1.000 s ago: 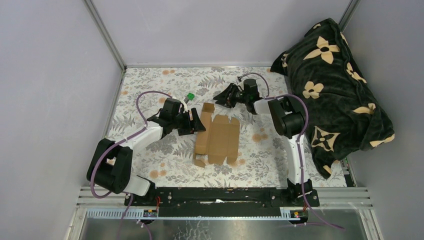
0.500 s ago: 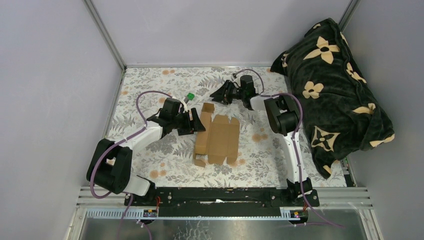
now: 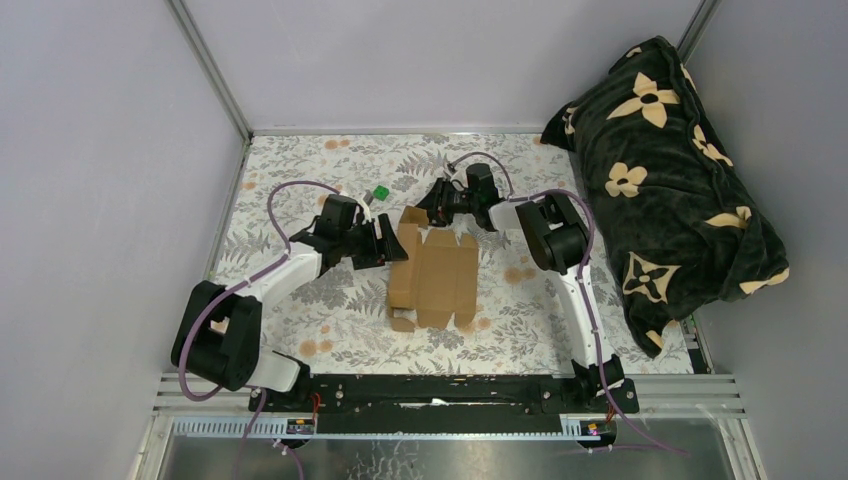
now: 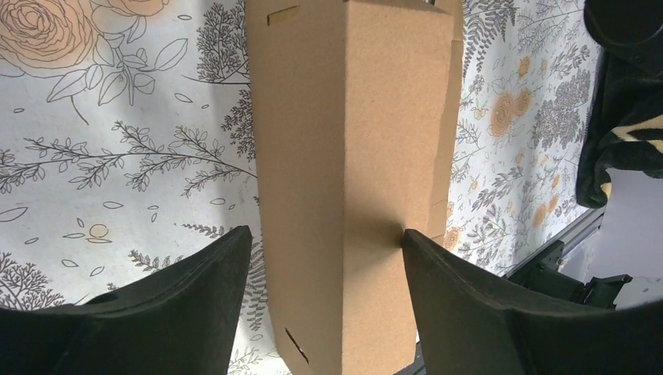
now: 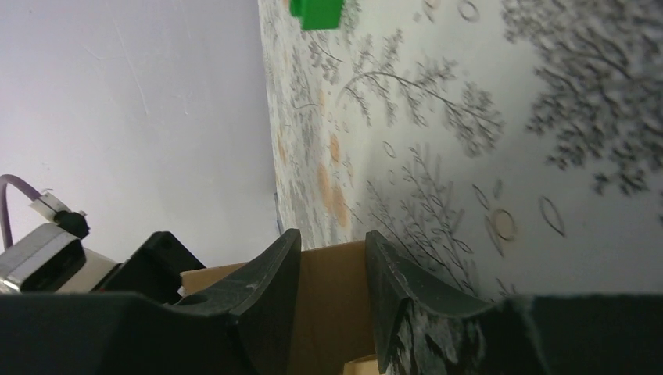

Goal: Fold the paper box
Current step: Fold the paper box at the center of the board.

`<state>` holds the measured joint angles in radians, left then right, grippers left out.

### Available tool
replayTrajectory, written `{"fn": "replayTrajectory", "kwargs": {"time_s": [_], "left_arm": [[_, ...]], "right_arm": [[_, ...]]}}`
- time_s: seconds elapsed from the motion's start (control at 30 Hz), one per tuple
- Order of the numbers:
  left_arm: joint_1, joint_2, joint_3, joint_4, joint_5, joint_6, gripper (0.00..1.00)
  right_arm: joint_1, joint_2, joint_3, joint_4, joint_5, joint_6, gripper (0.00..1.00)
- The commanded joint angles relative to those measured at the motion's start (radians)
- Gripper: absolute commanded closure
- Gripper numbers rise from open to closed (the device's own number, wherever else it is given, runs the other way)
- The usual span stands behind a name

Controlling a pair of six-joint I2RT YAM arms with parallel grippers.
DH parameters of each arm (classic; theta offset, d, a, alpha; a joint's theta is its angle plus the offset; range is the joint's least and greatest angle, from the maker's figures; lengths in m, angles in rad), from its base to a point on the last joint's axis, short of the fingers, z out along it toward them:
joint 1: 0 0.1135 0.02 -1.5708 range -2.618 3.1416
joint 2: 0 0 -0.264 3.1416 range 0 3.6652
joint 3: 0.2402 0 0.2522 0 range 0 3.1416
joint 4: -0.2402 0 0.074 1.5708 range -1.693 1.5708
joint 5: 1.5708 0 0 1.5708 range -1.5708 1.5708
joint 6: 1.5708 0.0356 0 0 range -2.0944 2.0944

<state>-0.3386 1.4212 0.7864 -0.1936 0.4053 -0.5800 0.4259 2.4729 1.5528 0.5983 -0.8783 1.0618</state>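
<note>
Right gripper (image 3: 430, 208) has shifted a little at the far end of the box (image 3: 440, 280), and the left gripper (image 3: 393, 245) has edged closer to the box's left side.
Flat brown cardboard lies mid-table on the floral cloth (image 3: 300, 290), between the two arms, its left panel looking lifted along a crease. In its wrist view the left gripper (image 4: 324, 242) stands wide, the cardboard (image 4: 352, 156) filling the gap between its fingers; actual contact cannot be told. The right gripper (image 5: 332, 242) is set narrow, a strip of cardboard (image 5: 328, 305) showing in the slot, no clear pinch. A green cube (image 3: 380, 192) sits just beyond the left gripper, and a dark flowered blanket (image 3: 670, 170) is heaped at the right.
</note>
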Motion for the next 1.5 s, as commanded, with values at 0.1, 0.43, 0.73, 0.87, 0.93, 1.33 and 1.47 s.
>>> {"fn": "replayTrajectory", "kwargs": {"time_s": [0.1,0.43,0.73,0.87,0.93,1.33,1.47], "left_arm": [[0.015,-0.025,0.017,-0.020,0.009,0.025,0.23],[0.018,-0.021,0.017,-0.021,0.011,0.027,0.23],[0.019,-0.012,0.018,-0.018,0.011,0.026,0.23],[0.021,-0.015,0.018,-0.020,0.010,0.028,0.23],[0.021,-0.015,0.019,-0.020,0.010,0.028,0.23],[0.023,0.002,0.025,-0.020,0.022,0.034,0.23],[0.023,0.011,0.028,-0.018,0.029,0.037,0.24]], "right_arm": [[0.002,-0.083,-0.063,0.094,-0.055,-0.005,0.57],[0.004,-0.106,-0.110,0.185,-0.094,0.031,0.57],[0.007,-0.122,-0.143,0.247,-0.126,0.055,0.58],[0.006,-0.127,-0.159,0.260,-0.136,0.048,0.58],[0.007,-0.127,-0.167,0.280,-0.144,0.053,0.58],[-0.036,-0.039,-0.019,0.228,-0.160,0.061,0.55],[-0.039,0.009,0.072,0.179,-0.169,0.059,0.56]]}}
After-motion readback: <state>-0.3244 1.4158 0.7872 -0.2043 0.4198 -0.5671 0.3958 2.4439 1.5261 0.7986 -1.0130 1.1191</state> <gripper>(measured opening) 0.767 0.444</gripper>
